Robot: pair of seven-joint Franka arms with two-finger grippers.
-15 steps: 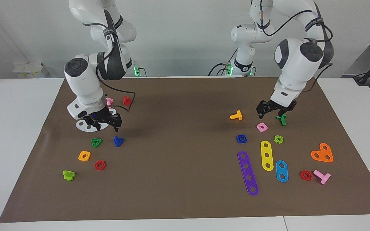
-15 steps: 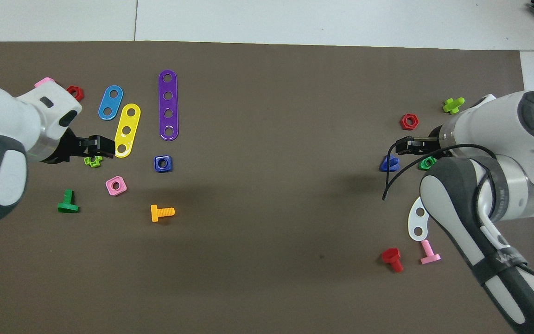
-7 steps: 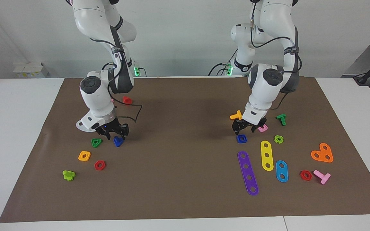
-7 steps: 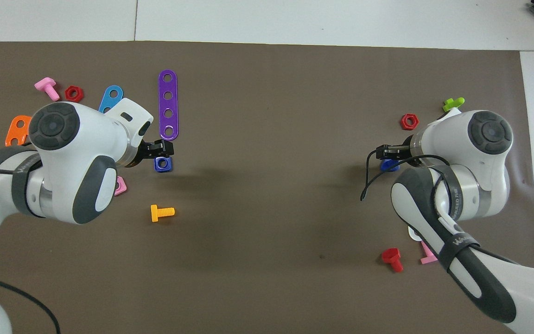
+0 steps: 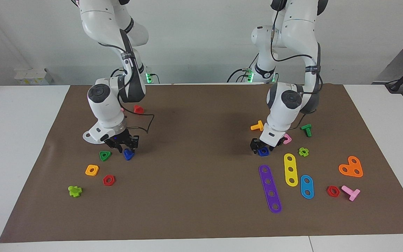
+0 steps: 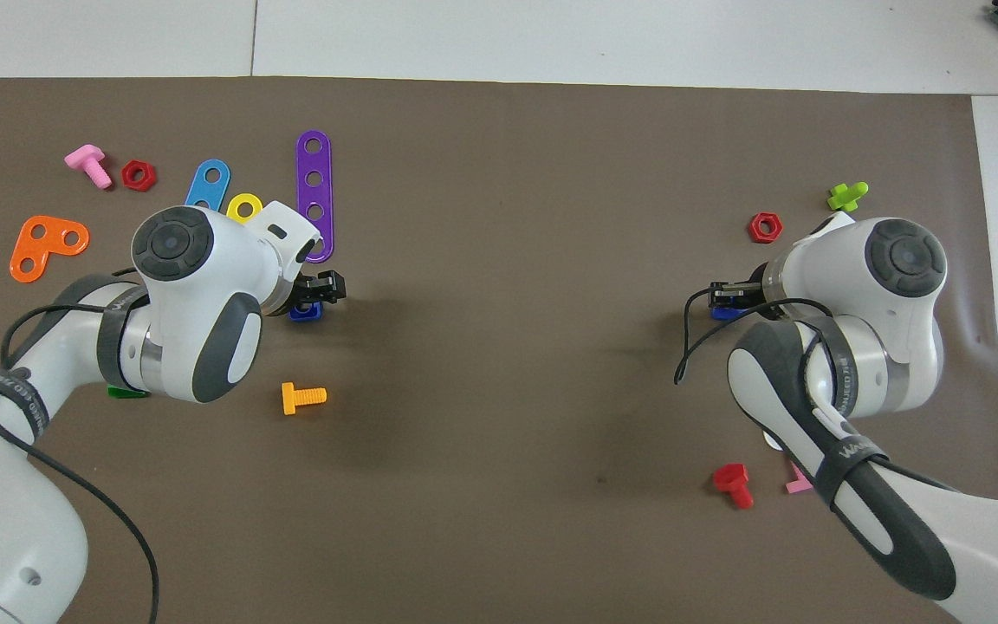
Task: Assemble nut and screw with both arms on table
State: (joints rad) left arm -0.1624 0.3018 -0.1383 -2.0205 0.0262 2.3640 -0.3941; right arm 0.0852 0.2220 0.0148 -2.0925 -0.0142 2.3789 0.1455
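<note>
The dark-blue square nut (image 5: pixel 263 151) lies on the brown mat (image 5: pixel 201 196) toward the left arm's end of the table; it also shows in the overhead view (image 6: pixel 301 312). My left gripper (image 5: pixel 262 146) (image 6: pixel 319 290) is low over it, open, with a finger on either side. The dark-blue triangular-headed screw (image 5: pixel 128 154) (image 6: pixel 727 310) lies toward the right arm's end. My right gripper (image 5: pixel 126 144) (image 6: pixel 729 293) is low over it, open, and its body partly hides the screw from above.
By the screw lie a green triangular nut (image 5: pixel 105 155), an orange square nut (image 5: pixel 91 170), a red hex nut (image 5: pixel 108 180) and a white plate (image 5: pixel 90 137). By the nut lie a pink square nut (image 5: pixel 287 140), an orange screw (image 5: pixel 257 126), and purple (image 5: pixel 270 188) and yellow strips (image 5: pixel 291 169).
Both arms swung in and lowered. The left gripper came from high up near the yellow strip to the blue nut. The right gripper dropped down onto the blue screw.
</note>
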